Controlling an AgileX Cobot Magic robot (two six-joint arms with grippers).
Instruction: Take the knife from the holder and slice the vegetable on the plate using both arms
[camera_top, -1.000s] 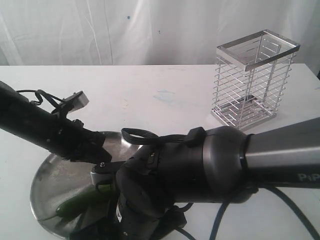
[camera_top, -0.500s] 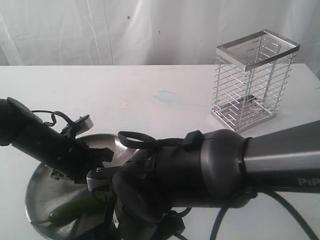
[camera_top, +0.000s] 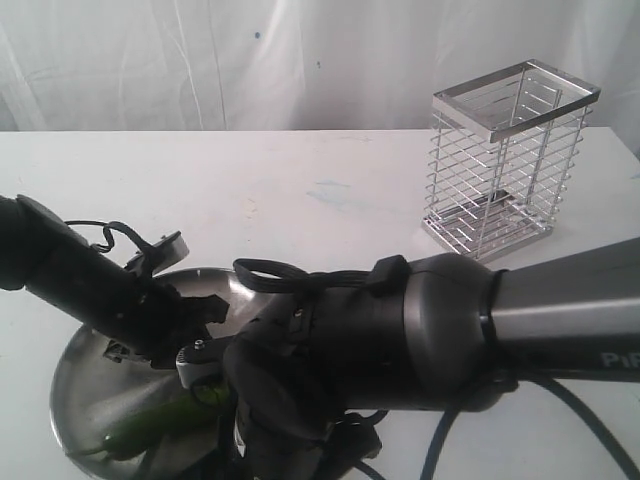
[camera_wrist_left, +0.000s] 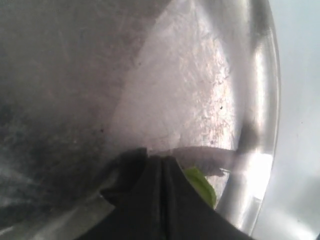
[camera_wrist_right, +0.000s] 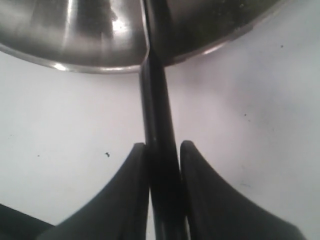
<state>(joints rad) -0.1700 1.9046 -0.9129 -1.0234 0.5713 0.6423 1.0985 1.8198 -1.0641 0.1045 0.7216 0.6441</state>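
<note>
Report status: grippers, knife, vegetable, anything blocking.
Right gripper shut on knife. Left gripper down beside vegetable on plate. Holder empty, clear.

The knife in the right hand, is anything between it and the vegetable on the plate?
Nothing visible. The right hand grips the knife, which reaches over the plate rim. In the exterior view the vegetable lies uncovered on the plate, though the right arm hides the blade's end.

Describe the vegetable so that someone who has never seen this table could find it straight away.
Start at the round steel plate near the front left of the white table, under the two black arms. On its near side, just below the left gripper, lies the vegetable. It is slender, glossy and dark green, the only coloured thing among metal, black and white.
</note>
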